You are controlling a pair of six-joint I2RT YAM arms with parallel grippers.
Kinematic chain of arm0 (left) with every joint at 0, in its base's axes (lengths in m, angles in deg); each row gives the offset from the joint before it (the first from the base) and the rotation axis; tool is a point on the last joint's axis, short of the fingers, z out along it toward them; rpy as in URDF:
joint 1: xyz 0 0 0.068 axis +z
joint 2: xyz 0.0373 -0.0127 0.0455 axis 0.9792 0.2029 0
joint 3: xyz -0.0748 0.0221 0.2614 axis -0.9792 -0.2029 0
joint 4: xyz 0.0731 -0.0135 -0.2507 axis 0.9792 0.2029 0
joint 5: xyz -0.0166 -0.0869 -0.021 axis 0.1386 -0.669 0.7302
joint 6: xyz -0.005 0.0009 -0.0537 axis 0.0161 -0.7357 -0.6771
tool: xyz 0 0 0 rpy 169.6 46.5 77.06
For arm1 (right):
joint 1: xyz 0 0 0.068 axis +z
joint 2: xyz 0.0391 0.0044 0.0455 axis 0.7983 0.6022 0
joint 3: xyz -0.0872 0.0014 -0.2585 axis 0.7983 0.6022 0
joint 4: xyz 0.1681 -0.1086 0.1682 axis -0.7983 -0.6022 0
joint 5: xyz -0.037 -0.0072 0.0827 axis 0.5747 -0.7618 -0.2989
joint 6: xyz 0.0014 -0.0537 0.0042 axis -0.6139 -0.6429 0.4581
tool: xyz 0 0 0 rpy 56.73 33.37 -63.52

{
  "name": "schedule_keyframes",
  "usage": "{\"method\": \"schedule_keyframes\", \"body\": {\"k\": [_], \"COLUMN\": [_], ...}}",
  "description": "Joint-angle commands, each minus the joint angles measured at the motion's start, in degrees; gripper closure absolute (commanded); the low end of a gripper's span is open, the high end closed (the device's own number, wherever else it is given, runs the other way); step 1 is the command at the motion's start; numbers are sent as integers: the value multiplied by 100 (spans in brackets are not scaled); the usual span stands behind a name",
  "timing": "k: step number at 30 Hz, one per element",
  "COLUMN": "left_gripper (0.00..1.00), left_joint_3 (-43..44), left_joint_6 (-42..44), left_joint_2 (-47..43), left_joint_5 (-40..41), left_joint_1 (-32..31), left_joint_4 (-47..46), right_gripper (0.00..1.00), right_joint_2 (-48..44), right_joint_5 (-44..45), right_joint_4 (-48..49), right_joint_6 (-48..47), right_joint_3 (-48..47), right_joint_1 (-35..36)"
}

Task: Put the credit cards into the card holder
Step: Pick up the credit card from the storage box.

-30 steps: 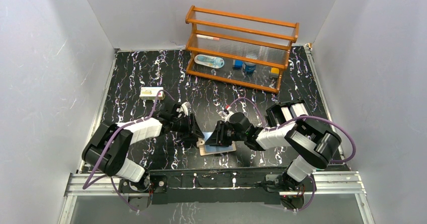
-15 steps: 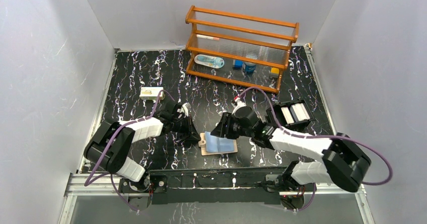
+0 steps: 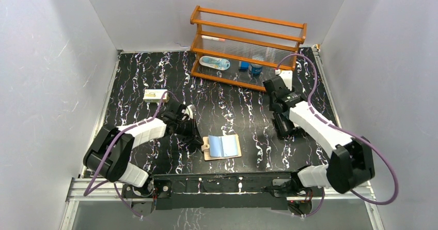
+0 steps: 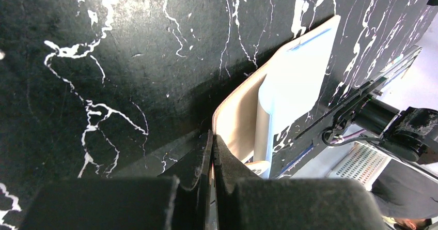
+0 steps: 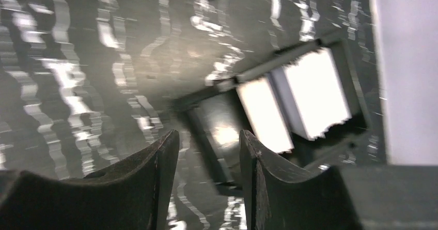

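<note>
The tan card holder [image 3: 208,150] lies open near the table's front middle. Its light blue pages lie open and cover most of it. My left gripper [image 3: 199,140] is shut on the holder's left edge. In the left wrist view its jaws [image 4: 212,137] pinch the tan edge [image 4: 240,113], with the blue pages [image 4: 297,75] beyond. My right gripper [image 3: 283,125] is open and empty at the right, far from the holder. In the right wrist view it [image 5: 209,137] hovers over the table. I cannot make out the yellowish card for sure.
A black tray [image 5: 206,111] holding two white rectangles [image 5: 315,90] lies just ahead of my right gripper. An orange wooden rack [image 3: 247,49] with small items stands at the back. A small pale yellowish piece [image 3: 155,95] lies at the back left. White walls enclose the table.
My right gripper has left the holder's blue pages and swung back and right to the black tray. My left gripper has closed on the holder's edge.
</note>
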Motion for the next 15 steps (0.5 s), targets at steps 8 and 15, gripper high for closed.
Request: {"method": "schedule_keyframes", "body": {"k": [8, 15], "left_gripper": [100, 100], "left_joint_3": [217, 236], "left_joint_6": [200, 229], "left_joint_2": [-722, -981], "left_joint_5": [-7, -42], "left_joint_1": [-20, -22], "left_joint_4": [642, 766], "right_gripper": [41, 37], "right_joint_2": [1164, 1343], "right_joint_5": [1508, 1272], "right_joint_4": [-328, 151], "right_joint_6": [-1423, -1785], "right_joint_3": [63, 362], "right_joint_1": [-405, -476]}}
